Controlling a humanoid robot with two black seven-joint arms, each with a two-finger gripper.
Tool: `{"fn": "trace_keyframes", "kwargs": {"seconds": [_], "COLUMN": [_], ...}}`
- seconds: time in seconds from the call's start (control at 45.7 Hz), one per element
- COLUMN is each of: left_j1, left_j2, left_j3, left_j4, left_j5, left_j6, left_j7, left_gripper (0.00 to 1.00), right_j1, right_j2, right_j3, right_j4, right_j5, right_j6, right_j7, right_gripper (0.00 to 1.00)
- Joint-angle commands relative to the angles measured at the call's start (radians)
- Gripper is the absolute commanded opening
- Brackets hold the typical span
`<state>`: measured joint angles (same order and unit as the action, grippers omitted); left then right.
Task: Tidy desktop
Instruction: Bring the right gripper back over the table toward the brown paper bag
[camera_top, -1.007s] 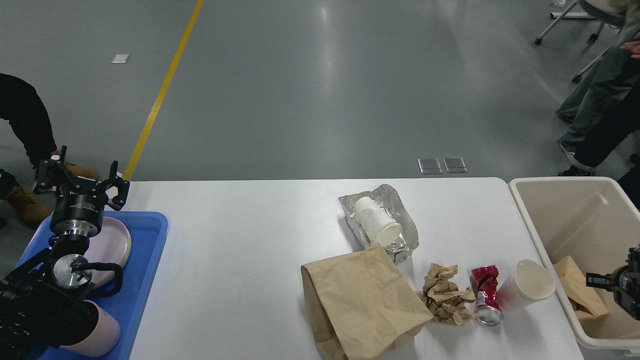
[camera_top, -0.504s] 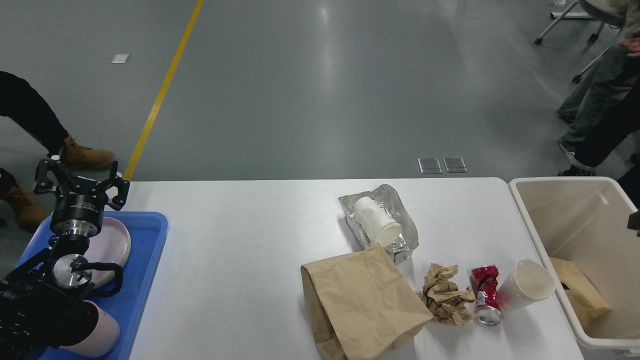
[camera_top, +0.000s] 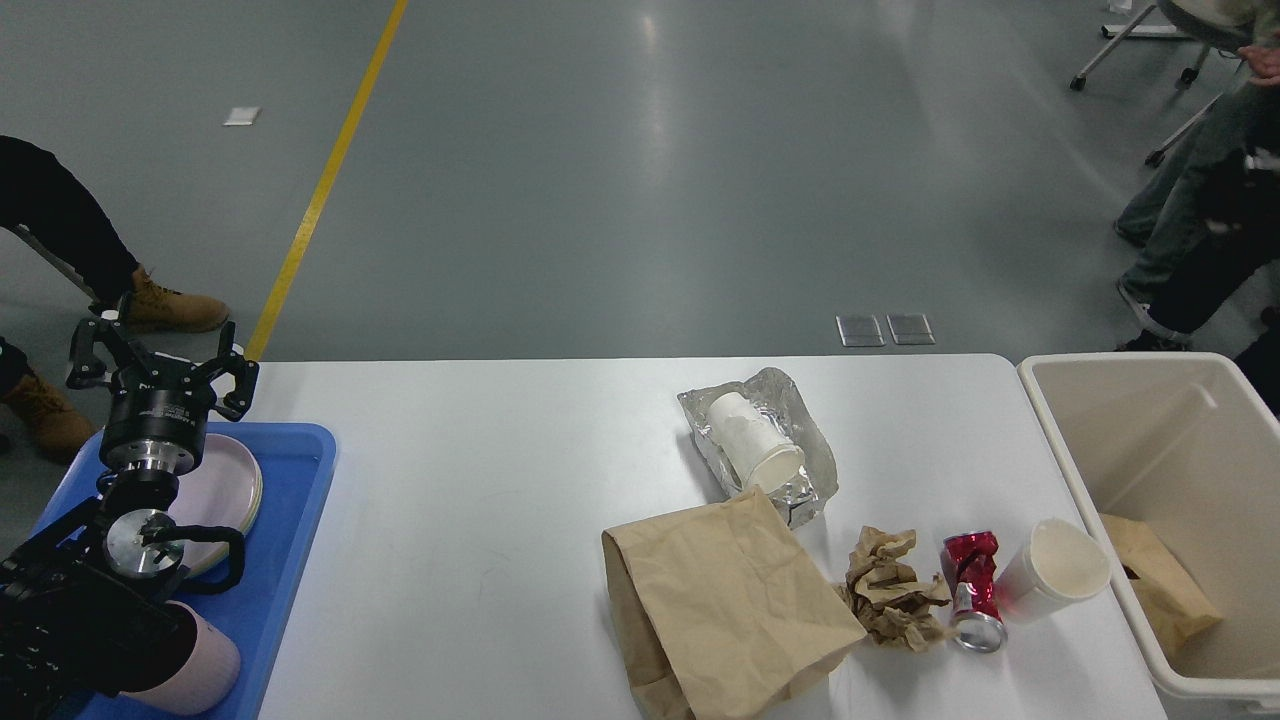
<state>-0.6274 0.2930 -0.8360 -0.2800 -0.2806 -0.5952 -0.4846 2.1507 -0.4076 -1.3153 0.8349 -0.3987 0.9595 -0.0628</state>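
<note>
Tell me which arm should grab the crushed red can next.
Probably the right, though it is only partly in view now. The can lies at the desktop's right end, beside the bin. The left gripper hangs open over the tray, far left.

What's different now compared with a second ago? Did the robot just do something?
The right gripper, which was low over the cream bin, rose to the view's upper right edge. A brown bag lies in the bin. The left gripper stays open above the blue tray; the desktop litter has not moved.
</note>
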Motion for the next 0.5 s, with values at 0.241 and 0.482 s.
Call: {"fn": "trace_keyframes", "kwargs": {"seconds": [0.241,0.482], "left_j1": [0.000,0.000], "left_j2": [0.000,0.000], "left_j3": [0.000,0.000], "left_j4": [0.001,0.001], "left_j5": [0.000,0.000], "left_j6": [0.000,0.000], "left_j7": [0.000,0.000], "left_gripper": [0.96,0.96], "right_j1": [0.259,0.233], "right_j2": [0.158,0.136], "right_j3": [0.209,0.197], "right_j4": [0.300,0.302], "right_j5": [0.043,0.041], "right_j6": [0.000,0.000], "right_j7": [0.001,-0.003], "right_gripper": [1.00,1.00]}}
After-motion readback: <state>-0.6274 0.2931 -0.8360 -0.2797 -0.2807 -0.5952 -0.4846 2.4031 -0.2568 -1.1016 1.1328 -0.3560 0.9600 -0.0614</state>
